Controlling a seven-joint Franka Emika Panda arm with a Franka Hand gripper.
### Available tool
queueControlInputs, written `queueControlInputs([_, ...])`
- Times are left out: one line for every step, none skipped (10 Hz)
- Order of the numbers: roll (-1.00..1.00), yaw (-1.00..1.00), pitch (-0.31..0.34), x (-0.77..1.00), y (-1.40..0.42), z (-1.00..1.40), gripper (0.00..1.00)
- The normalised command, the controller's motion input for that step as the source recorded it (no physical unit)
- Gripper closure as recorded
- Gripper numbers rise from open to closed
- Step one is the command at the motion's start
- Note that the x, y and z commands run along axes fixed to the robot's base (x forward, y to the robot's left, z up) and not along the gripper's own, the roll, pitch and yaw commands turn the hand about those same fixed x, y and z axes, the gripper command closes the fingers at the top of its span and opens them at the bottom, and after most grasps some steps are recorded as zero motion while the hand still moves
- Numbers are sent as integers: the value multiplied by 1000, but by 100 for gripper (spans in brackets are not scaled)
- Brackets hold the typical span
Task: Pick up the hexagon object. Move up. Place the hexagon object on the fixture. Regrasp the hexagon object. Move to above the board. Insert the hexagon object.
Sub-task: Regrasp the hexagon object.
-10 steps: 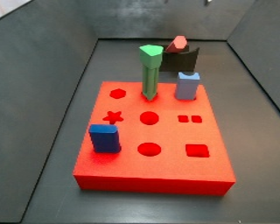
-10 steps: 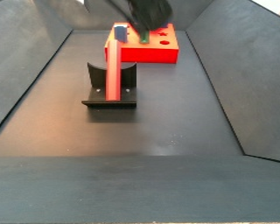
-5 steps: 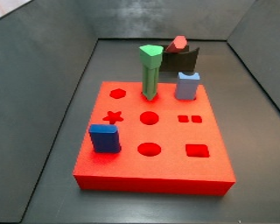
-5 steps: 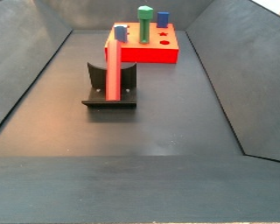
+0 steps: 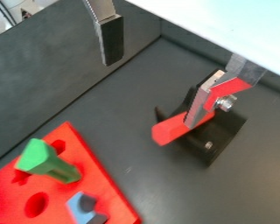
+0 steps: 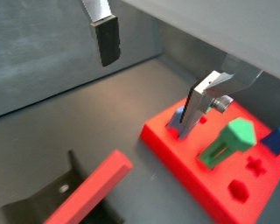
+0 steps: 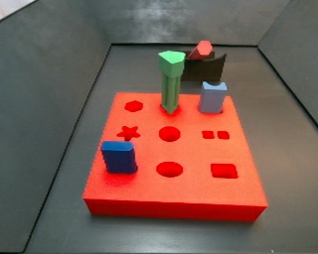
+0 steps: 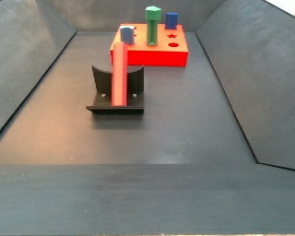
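The hexagon object is a salmon-red bar leaning upright in the dark fixture on the floor. Only its tip shows above the fixture behind the board. No gripper shows in either side view. In both wrist views my gripper hangs open high above the floor, nothing between its fingers. Below it lie the hexagon object on the fixture and the red board.
On the board stand a green pointed peg, a light-blue block and a dark blue cube. Grey sloping walls close in the dark floor on both sides.
One second ago the arm hung dark over the board at the top of a side view; it has since left that view. The hexagon object has stayed in the fixture.
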Motion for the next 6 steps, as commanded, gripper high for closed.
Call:
queueControlInputs([1000, 2, 16, -8, -20, 10, 0])
queueControlInputs([1000, 4, 13, 2, -19, 6, 0])
queueControlInputs([1000, 5, 12, 5, -17, 8, 0])
queueControlInputs([1000, 6, 12, 7, -18, 10, 0])
queueControlInputs([1000, 9, 21, 6, -18, 8, 0])
queueControlInputs([1000, 11, 26, 10, -17, 7, 0])
